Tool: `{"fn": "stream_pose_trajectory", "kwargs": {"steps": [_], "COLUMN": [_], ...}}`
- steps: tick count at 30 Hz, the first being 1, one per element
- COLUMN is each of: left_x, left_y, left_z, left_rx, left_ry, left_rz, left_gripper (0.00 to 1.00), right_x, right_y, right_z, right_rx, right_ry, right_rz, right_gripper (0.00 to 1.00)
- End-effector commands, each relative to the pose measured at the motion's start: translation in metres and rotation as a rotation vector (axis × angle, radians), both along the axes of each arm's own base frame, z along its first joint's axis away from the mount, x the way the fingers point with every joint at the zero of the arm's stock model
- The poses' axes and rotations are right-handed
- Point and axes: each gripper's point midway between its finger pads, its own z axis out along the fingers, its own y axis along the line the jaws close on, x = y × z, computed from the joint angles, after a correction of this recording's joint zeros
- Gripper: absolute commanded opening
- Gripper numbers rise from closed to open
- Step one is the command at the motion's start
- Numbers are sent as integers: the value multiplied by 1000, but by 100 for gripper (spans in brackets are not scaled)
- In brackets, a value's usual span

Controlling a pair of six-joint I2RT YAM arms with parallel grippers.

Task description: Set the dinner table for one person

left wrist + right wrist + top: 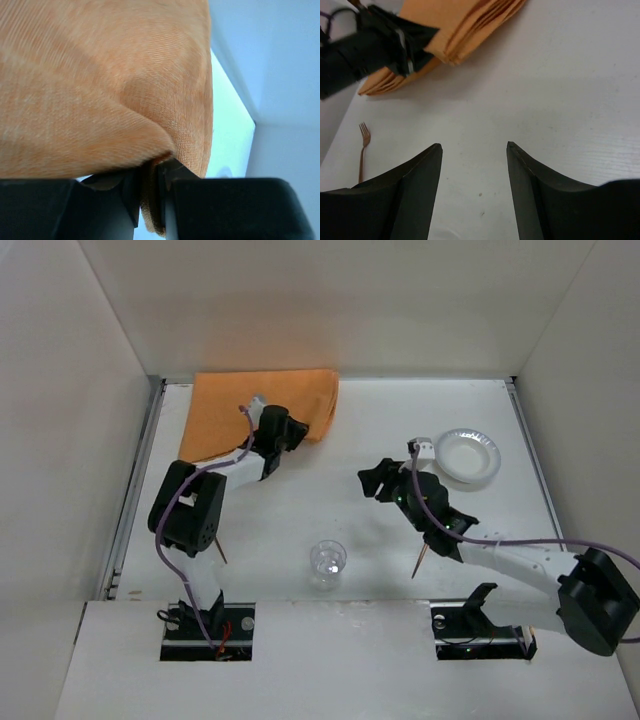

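Note:
The orange cloth placemat [255, 405] lies folded at the far left of the white dinner table [420, 410]. My left gripper [299, 429] is shut on a fold of its near right edge; in the left wrist view the cloth [100, 80] bulges over the jaws and a pinch of it sits in the left gripper [149, 195]. My right gripper [368, 482] is open and empty, low over bare tabletop at mid-table; the right wrist view shows the right gripper [474, 146] with only table [560, 90] between its fingers, and the placemat [465, 25] and left gripper [415, 42] beyond.
A white plate [468, 455] sits at the right. A clear glass [327, 562] stands near the front centre. A copper fork [218, 548] lies by the left arm, also in the right wrist view [362, 150]. A second copper utensil [421, 561] lies under the right arm. Walls enclose three sides.

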Motion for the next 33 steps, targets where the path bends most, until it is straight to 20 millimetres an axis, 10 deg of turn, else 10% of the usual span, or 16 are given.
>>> {"fn": "stream_pose_trajectory", "kwargs": {"steps": [1,10,17,22,33], "left_x": [-26,-95,-133,-143,-125], "left_y": [-60,-169,-186,-136,98], "left_z": [24,15,31,48,-14], "left_rx": [-114,-193,-199,-79,391], "left_ry": [-48,11,5,-66,62], "left_rz": [-133,-351,-404,-332,152], "left_gripper": [2,6,39,45,53], "right_x": [2,3,3,5,32], "right_y": [-20,-59,-95,-102,-64], "right_z": [22,31,40,30,-38], "right_rx": [51,67,118,152,9], "right_ry": [-47,-46,-51,-21,176], "right_rz": [-79,-209,-313,-338,-279], "right_gripper": [61,62,64,66,69]}}
